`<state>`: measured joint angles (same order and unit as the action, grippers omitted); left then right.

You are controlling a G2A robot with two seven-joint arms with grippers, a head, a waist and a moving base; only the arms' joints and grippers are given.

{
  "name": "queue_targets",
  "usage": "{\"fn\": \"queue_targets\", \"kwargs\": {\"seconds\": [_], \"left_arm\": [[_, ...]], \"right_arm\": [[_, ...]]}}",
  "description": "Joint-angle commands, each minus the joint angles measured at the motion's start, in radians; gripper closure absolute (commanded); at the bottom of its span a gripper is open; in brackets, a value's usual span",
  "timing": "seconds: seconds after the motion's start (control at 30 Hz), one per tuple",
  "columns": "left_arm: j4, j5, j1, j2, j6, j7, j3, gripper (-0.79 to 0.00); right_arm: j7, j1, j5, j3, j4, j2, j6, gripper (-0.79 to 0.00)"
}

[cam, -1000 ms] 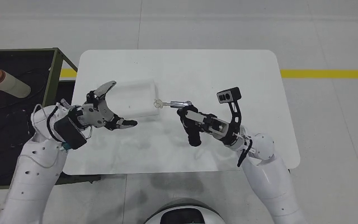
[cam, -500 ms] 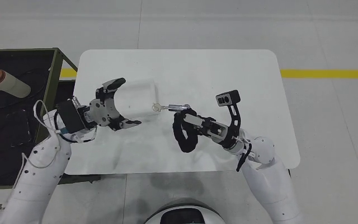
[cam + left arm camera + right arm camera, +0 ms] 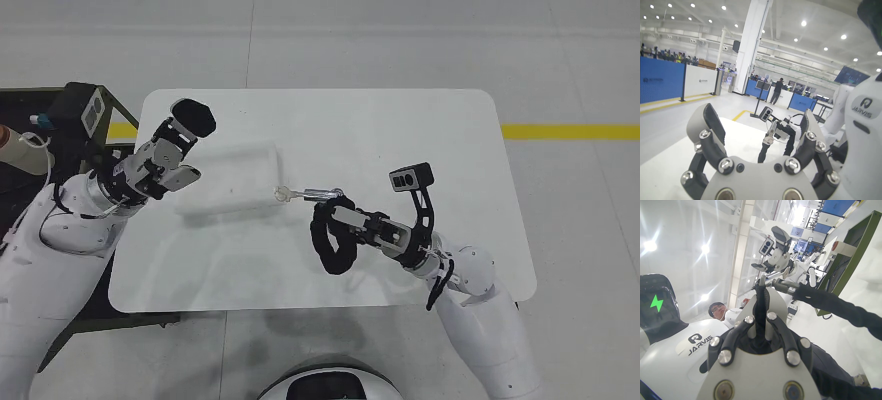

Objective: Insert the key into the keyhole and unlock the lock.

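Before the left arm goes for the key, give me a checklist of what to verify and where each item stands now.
1. The right gripper shut on the black cable: ok.
2. The left gripper open, holding nothing: ok.
3. The key sticking out of the lock cylinder toward the left gripper: ok.
4. Key fully seated in keyhole: cannot tell.
5. Left gripper at the key: not ok, well apart from it.

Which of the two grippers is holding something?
The right gripper: it is shut on the black cable of the lock. The left gripper is open and holds nothing.
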<state>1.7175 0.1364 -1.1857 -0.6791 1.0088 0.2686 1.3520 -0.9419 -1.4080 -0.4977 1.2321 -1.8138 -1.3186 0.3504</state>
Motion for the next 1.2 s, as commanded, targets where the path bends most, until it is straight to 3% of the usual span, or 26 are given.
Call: {"fn": "queue_targets", "kwargs": {"seconds": [0.0,0.17,0.23,0.33,0.4,0.47,0.57,0.67,0.7,0.8,0.87,0.93,1.0,1.1,1.17], "left_arm": [[-0.013,0.090,0.007,0.003,-0.006,0.074,0.004,-0.785],[-0.013,0.090,0.007,0.003,-0.006,0.074,0.004,-0.785],[0.025,0.173,-0.032,0.003,-0.080,0.136,-0.046,-0.785],[0.047,0.531,-0.011,0.013,-0.289,0.432,-0.112,-0.785],[-0.002,0.829,0.029,0.012,-0.443,0.639,-0.125,-0.785],[-0.081,0.900,0.076,0.009,-0.530,0.808,-0.127,-0.785],[-0.133,1.022,0.106,-0.010,-0.628,0.951,-0.172,-0.785],[-0.181,1.085,0.138,-0.030,-0.706,1.071,-0.212,-0.560],[-0.194,1.061,0.148,-0.036,-0.703,1.087,-0.225,-0.529],[-0.202,0.977,0.164,-0.054,-0.680,1.103,-0.265,-0.585],[-0.203,0.946,0.171,-0.066,-0.676,1.097,-0.284,-0.576],[-0.203,0.952,0.172,-0.078,-0.684,1.088,-0.301,-0.336],[-0.214,0.954,0.179,-0.088,-0.685,1.086,-0.307,-0.283],[-0.222,0.958,0.184,-0.103,-0.680,1.087,-0.313,-0.135],[-0.223,0.949,0.185,-0.111,-0.678,1.086,-0.313,-0.120]], "right_arm": [[0.000,0.000,0.000,0.000,0.000,0.000,0.000,0.000],[0.011,-0.013,0.002,-0.001,-0.007,0.000,-0.001,0.000],[0.029,-0.031,0.008,0.000,-0.026,0.001,-0.003,0.000],[0.034,-0.028,0.006,-0.006,-0.019,0.001,-0.009,0.000],[0.035,-0.025,-0.002,-0.012,-0.013,0.001,-0.009,0.000],[0.034,-0.026,-0.002,-0.016,-0.012,0.000,-0.007,0.000],[0.038,-0.025,0.003,-0.019,-0.016,0.000,-0.014,0.000],[0.040,-0.026,0.008,-0.024,-0.019,0.000,-0.025,0.000],[0.042,-0.027,0.011,-0.026,-0.020,0.000,-0.028,0.000],[0.044,-0.025,0.019,-0.033,-0.021,0.000,-0.035,0.000],[0.047,-0.023,0.022,-0.038,-0.020,-0.001,-0.039,0.000],[0.047,-0.022,0.026,-0.043,-0.022,-0.002,-0.040,0.000],[0.049,-0.022,0.027,-0.045,-0.022,-0.002,-0.040,0.000],[0.049,-0.021,0.029,-0.047,-0.022,-0.003,-0.043,0.000],[0.048,-0.021,0.029,-0.047,-0.021,-0.003,-0.045,0.000]]}}
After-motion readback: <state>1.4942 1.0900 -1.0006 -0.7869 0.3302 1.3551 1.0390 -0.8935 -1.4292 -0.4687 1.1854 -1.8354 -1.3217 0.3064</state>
